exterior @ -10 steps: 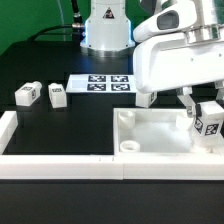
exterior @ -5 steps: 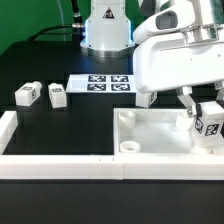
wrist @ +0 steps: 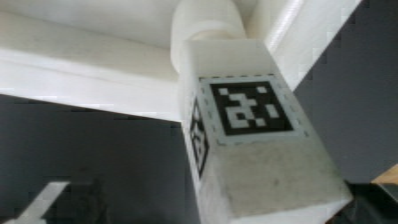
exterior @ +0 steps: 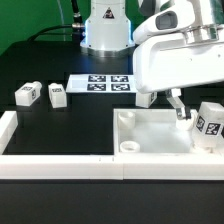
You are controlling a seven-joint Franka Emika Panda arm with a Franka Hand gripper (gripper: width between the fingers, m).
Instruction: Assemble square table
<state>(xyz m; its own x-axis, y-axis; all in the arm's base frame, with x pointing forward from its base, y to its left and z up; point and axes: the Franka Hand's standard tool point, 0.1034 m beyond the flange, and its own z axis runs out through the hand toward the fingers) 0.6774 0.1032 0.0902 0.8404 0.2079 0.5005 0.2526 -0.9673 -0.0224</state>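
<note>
The white square table top [exterior: 150, 146], a tray with a raised rim, lies at the front right of the exterior view. My gripper [exterior: 197, 115] is over its right side, open around a short white leg [exterior: 208, 124] with a black-white tag. The leg is tilted and its lower end is at the top's right edge. In the wrist view the leg [wrist: 249, 150] fills the middle, its far end against the top's rim [wrist: 89, 80] at a corner. My fingertips are hidden there. Two more tagged legs [exterior: 26, 95] [exterior: 57, 95] lie at the left.
The marker board [exterior: 103, 82] lies at the back centre in front of the arm's base [exterior: 105, 30]. A long white rail [exterior: 60, 165] runs along the front, and another rail [exterior: 8, 125] stands at the left. A short round post [exterior: 128, 146] sits at the top's front-left corner.
The gripper has opened: one finger has moved toward the exterior view's left.
</note>
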